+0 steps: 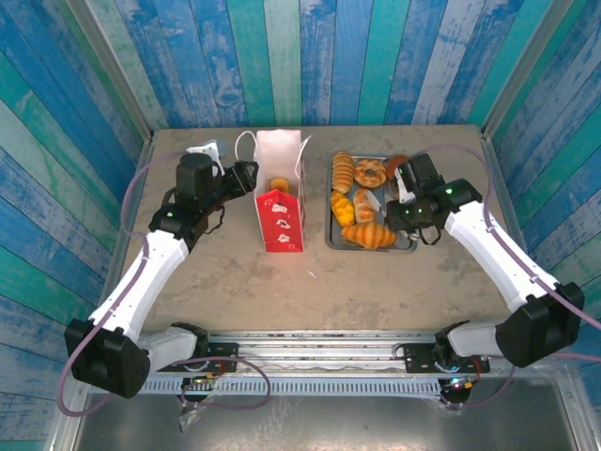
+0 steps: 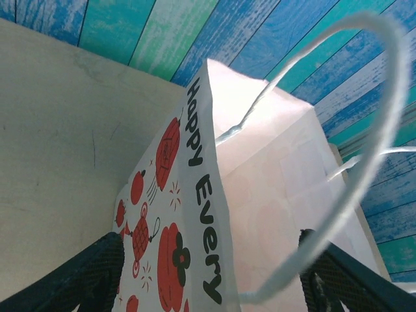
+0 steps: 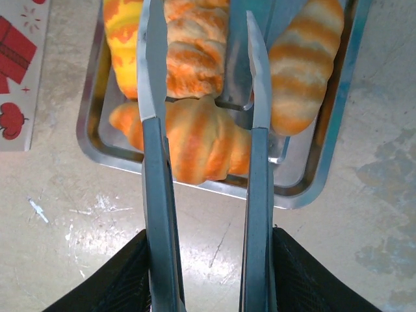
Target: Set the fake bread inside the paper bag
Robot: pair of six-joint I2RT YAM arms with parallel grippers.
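Tongs [image 3: 156, 162] clamped in right gripper [image 3: 208, 266], blades apart over fake bread [image 3: 195, 143] in tray [image 3: 312, 190], right of paper bag [image 1: 280, 211]. Left gripper [image 2: 208, 286] spread wide, straddling bag's left wall.

**What the edges and walls keep back**

In the left wrist view the paper bag [image 2: 195, 214] runs off the lower edge. Its lettering breaks off after "Happy Every", and its inside is washed out to white. The cord handle [image 2: 390, 97] is a blur close to the lens. From above, the bag's walls hide most of its floor, and one orange piece of fake bread [image 1: 279, 183] shows in part. In the right wrist view the tongs [image 3: 153, 162] lose one tip past the top edge (as does the tray [image 3: 341, 104]). The right pincer [image 3: 208, 237] shows just dark finger stubs at the bottom.
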